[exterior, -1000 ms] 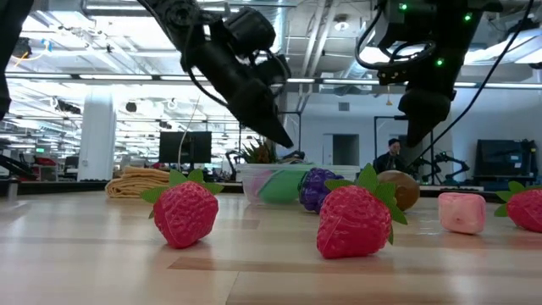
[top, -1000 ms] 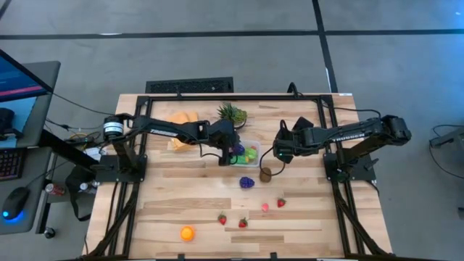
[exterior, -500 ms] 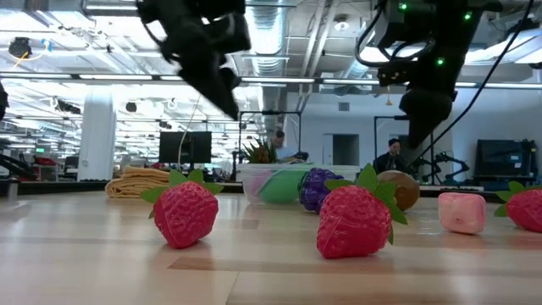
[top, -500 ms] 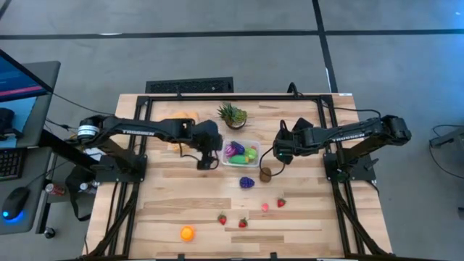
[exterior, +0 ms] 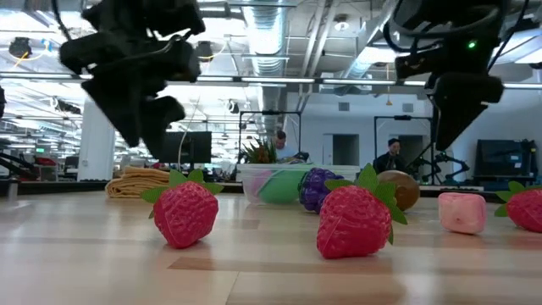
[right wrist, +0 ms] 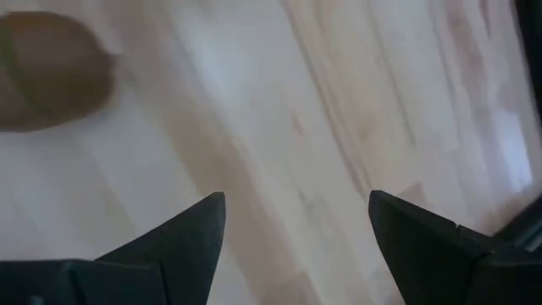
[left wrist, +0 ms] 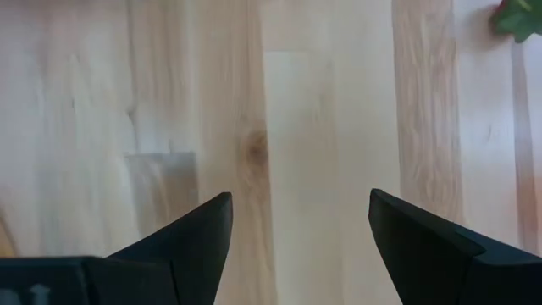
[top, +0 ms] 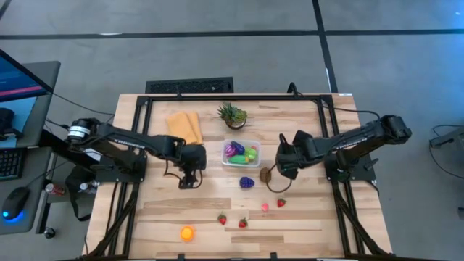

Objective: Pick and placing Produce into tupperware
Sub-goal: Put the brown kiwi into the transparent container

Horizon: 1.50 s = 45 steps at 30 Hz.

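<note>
With fingers apart and empty, the right gripper (top: 283,168) should be centred over the brown fruit (top: 265,174) at mid-frame before closing; left gripper (top: 187,179), likewise spread, holds nothing.

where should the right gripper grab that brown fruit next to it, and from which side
Probably from straight above, fingers across the narrow middle of the brown fruit. It is a small rounded oval lying on the table, apart from the purple fruit and the tupperware. The right gripper, open, hangs just beside it.
</note>
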### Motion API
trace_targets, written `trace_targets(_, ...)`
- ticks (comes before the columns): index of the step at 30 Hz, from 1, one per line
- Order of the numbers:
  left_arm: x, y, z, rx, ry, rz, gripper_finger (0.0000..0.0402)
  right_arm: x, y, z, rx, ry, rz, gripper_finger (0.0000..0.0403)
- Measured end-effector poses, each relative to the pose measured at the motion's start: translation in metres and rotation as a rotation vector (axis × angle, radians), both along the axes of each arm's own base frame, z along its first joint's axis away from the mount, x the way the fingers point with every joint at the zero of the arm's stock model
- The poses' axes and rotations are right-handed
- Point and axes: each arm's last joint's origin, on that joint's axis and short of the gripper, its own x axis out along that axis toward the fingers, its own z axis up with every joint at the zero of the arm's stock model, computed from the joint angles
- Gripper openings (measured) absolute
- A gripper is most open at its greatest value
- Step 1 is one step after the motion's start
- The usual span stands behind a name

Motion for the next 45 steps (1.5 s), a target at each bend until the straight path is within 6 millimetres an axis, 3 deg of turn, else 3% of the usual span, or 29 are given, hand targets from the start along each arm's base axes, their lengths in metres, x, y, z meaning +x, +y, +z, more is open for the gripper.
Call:
trace_targets(4, -0.009, -0.002, -0.006, 0.007, -0.031, 0.029, 0.0265, 0.002, 0.014, 0.0, 0.036, -0.07, -0.006, 0.0286)
trace_targets(10, -0.013, -0.002, -0.008, 0.044, -0.062, 0.048, 0.0265, 0.022, 0.026, 0.004, 0.188, -0.32, -0.097, 0.0286)
trace_targets(19, -0.012, -0.002, -0.007, 0.074, -0.081, 0.014, 0.0265, 0.031, 0.021, 0.006, 0.249, -0.486, -0.384, 0.0286)
trace_targets(25, -0.012, -0.004, -0.007, 0.08, -0.081, -0.008, 0.0265, 0.038, 0.02, -0.003, 0.275, -0.503, -0.479, 0.0286)
trace_targets(35, -0.013, -0.005, -0.008, 0.086, -0.07, -0.016, 0.0265, 0.056, 0.027, -0.03, 0.353, -0.44, -0.503, 0.0286)
trace_targets(45, -0.013, -0.005, -0.008, 0.092, -0.074, -0.013, 0.0265, 0.06, 0.03, -0.044, 0.347, -0.396, -0.517, 0.0286)
